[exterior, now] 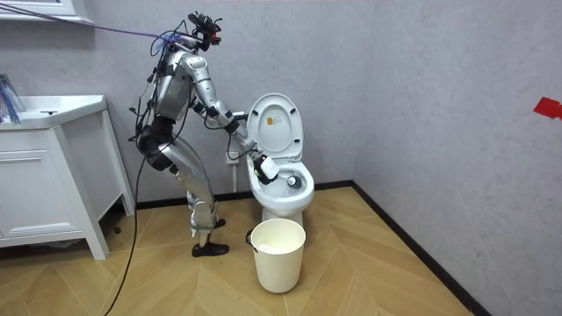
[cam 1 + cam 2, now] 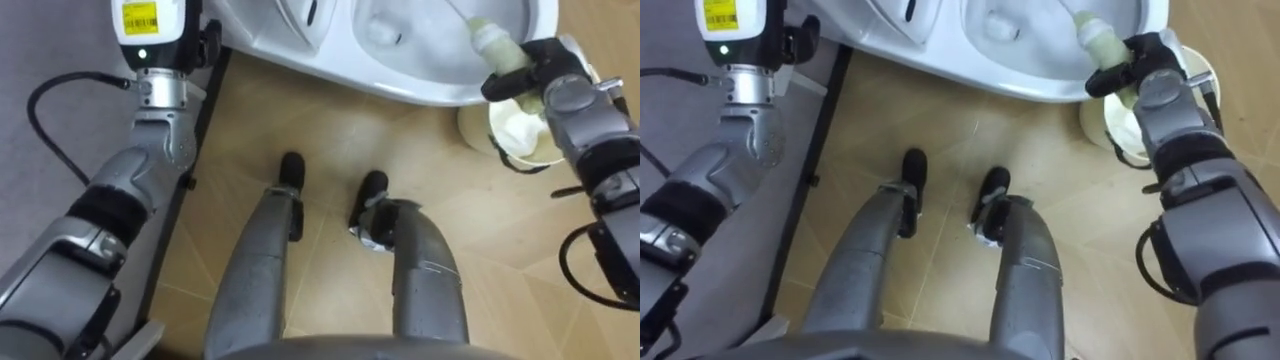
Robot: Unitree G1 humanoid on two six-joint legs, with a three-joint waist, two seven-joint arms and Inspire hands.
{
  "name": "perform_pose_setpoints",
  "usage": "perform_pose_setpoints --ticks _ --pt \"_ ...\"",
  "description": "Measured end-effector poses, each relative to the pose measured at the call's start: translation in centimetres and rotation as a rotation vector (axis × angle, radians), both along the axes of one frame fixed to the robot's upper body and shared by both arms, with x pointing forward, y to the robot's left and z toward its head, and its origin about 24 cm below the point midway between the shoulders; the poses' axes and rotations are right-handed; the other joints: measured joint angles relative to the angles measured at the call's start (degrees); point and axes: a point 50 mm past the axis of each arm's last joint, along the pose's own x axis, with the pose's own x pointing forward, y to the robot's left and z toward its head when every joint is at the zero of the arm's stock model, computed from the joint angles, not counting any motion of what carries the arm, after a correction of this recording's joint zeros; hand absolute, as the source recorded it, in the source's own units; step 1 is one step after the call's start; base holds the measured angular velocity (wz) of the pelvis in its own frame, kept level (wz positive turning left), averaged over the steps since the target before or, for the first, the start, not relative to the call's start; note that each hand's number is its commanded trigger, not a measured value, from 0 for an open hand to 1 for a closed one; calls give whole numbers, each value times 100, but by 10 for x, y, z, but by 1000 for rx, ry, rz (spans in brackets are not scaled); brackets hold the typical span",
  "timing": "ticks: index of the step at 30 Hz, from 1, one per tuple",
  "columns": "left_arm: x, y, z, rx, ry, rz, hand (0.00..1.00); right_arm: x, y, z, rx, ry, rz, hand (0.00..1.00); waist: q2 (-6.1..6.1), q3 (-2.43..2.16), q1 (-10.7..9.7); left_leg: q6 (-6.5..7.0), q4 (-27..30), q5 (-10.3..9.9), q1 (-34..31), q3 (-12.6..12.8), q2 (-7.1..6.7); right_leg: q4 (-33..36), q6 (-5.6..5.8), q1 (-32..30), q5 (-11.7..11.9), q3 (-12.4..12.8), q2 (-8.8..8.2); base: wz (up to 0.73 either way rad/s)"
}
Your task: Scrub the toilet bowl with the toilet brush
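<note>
The white toilet bowl [image 2: 400, 85] runs across the top of the eye views, and in the room view the toilet [image 1: 281, 195] has its lid [image 1: 274, 123] raised. My right hand [image 2: 540, 80] is at the bowl's right rim, shut on the pale handle of the toilet brush [image 2: 495, 40], which slants down into the bowl. The brush head is hidden. My left hand [image 2: 150, 25] shows its white, yellow-tagged back at the top left, beside the toilet's left side. I stand bent forward over the toilet.
A white bucket [image 1: 279, 250] stands on the wooden floor right of the toilet, partly under my right hand [image 2: 1140, 65]. A grey wall and dark baseboard [image 2: 190, 200] run along my left. A white cabinet [image 1: 44, 175] stands at the room view's left.
</note>
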Motion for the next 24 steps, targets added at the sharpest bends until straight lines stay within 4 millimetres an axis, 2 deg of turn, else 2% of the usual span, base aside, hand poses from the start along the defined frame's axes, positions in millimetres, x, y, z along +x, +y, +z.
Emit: perform_pose_setpoints --ticks 2,5,6,8,9,11,13,16,20,23,24 --pt "1 -3 0 -6 1 3 0 0 2 -1 5 0 1 100 0 21 -60 26 -1 16 9 7 -51 69 16 -15 -20 1 -71 10" --pt "2 0 -1 -5 10 28 0 3 16 -3 -44 3 59 100 12 25 -106 31 27 14 45 -6 -70 63 14 6 -28 62 -43 -6" --pt "2 2 -2 -3 12 38 0 6 23 -2 -79 -4 90 100 55 48 -103 38 82 8 43 -10 -56 67 12 26 -20 57 -30 -12" --pt "3 4 -2 -1 19 47 0 8 34 -2 -145 3 135 100 94 60 -97 46 109 1 41 20 -20 47 12 30 13 63 0 -14" --pt "4 4 -2 -12 24 57 0 9 41 -1 -201 -1 178 100 157 64 -85 49 120 -2 37 23 19 -17 3 52 49 37 32 -22" --pt "4 5 -2 -18 38 68 0 7 47 0 -279 -14 230 100 197 52 9 47 72 -2 60 22 40 -122 -4 64 110 37 70 -32" --pt "4 8 -5 -19 61 86 0 3 56 -3 -390 -3 304 100 254 49 126 -2 99 -38 126 11 104 -225 -52 172 176 -94 87 -38" --pt "3 10 -5 -31 80 95 0 -3 67 0 -491 -18 361 100 284 31 210 -54 49 -57 160 -65 110 -299 -103 209 185 -235 71 -21" --pt "-3 12 -9 -50 95 90 0 -15 81 2 -581 -35 452 100 292 14 229 -178 50 -111 242 -144 211 -427 -178 331 248 -303 178 -19" --pt "-6 14 -10 -45 106 61 0 -24 90 6 -645 -49 523 100 280 3 220 -301 29 -120 295 -148 282 -423 -283 381 220 -347 225 -10" --pt "-8 16 -12 -37 116 57 0 -27 90 7 -653 -36 548 100 279 -36 221 -340 5 -124 303 -164 319 -448 -326 395 215 -361 261 0"
